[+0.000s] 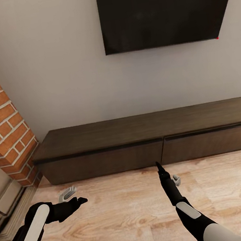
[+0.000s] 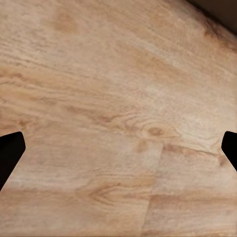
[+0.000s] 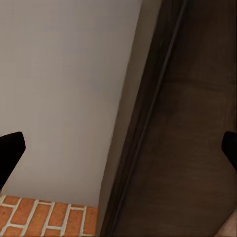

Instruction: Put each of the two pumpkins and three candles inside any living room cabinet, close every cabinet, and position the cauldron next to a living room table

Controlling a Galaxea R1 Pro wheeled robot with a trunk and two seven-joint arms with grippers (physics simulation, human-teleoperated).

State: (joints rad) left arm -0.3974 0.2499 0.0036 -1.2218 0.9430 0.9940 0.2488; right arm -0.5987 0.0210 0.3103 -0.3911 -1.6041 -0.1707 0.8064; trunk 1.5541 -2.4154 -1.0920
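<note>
Nearest you, your left gripper [image 1: 72, 199] hangs low over the wooden floor [image 1: 130, 211], its fingers spread wide with nothing between them; in the left wrist view the two dark fingertips [image 2: 11, 153] sit at opposite edges with bare planks in the gap. Your right gripper [image 1: 159, 167] reaches further forward, also wide apart and empty, its tip close to the cabinet [image 1: 145, 132] front. The cabinet lies straight ahead of that claw, its long axis running crosswise to your reach, both drawers shut flush. The seam between the two drawers [image 1: 163, 145] is just beyond the right claw and a touch to its outer side, so the right arm is clearly the nearer one for pulling a drawer. Past the cabinet top stands the grey wall [image 1: 70, 66], and above it a dark screen [image 1: 165, 9]. A brick column [image 1: 1, 126] rises beyond your left claw.
</note>
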